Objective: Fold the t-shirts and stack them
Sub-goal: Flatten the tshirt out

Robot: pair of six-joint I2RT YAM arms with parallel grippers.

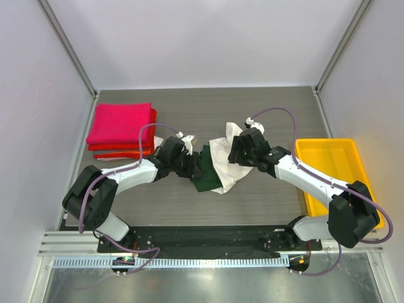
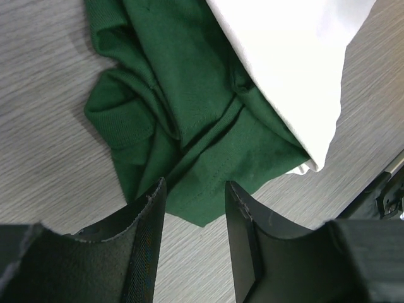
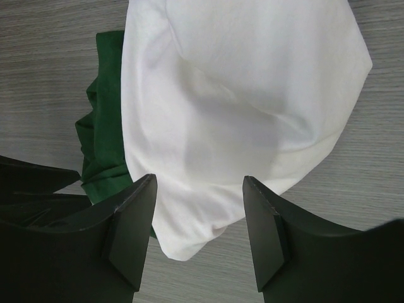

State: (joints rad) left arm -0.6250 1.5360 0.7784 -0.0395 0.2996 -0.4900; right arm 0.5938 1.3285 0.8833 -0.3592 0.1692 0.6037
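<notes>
A crumpled t-shirt [image 1: 218, 165], cream-white with dark green parts, lies in a heap at the middle of the table. My left gripper [image 1: 192, 163] reaches it from the left. In the left wrist view that gripper [image 2: 196, 186] stands open, and a corner of the green cloth [image 2: 189, 95] lies on the table between the fingertips, unpinched. My right gripper [image 1: 237, 151] comes in from the right. Seen from the right wrist, it [image 3: 200, 180] is open above the white cloth [image 3: 246, 95]. Folded magenta-pink and red t-shirts [image 1: 121, 129] are stacked at the back left.
A yellow plastic tray [image 1: 331, 170] sits along the table's right edge, beside the right arm. Grey walls close the table at the back and on both sides. Bare wood-grain tabletop [image 1: 189, 205] lies in front of the heap.
</notes>
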